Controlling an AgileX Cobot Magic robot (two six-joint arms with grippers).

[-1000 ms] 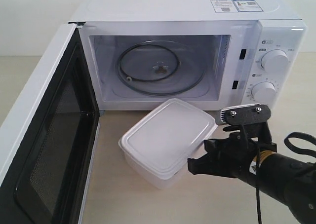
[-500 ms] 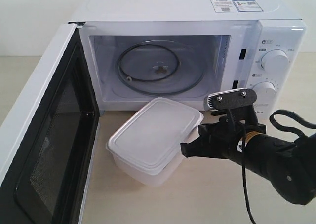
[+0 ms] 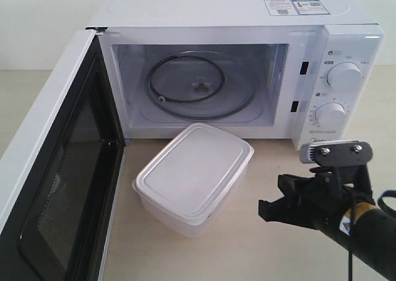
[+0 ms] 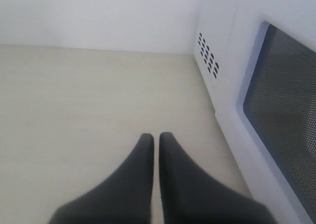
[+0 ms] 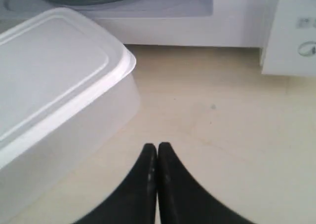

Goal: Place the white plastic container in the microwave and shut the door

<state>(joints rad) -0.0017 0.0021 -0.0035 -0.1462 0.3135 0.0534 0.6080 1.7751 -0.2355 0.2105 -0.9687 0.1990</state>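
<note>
The white plastic container [image 3: 193, 174] sits lidded on the table before the open microwave [image 3: 235, 18], whose glass turntable [image 3: 201, 86] lies bare inside. The door [image 3: 59, 169] is swung wide to the left. My right gripper [image 3: 265, 208] hovers to the right of the container, shut and holding nothing, with a gap between them. In the right wrist view the shut fingertips [image 5: 157, 146] point past the container [image 5: 54, 81]. My left gripper [image 4: 156, 135] is shut over bare table beside the door's outer window [image 4: 284, 110]; it does not show in the exterior view.
Two round dials [image 3: 344, 77] sit on the microwave's right panel, above my right arm. Vent holes [image 4: 208, 58] mark the microwave's side near my left gripper. The open door takes up the table's left side. A white wall runs behind.
My right gripper first pushed the container leftward, then drew back to the right, away from it. The container has stayed where it was pushed.
</note>
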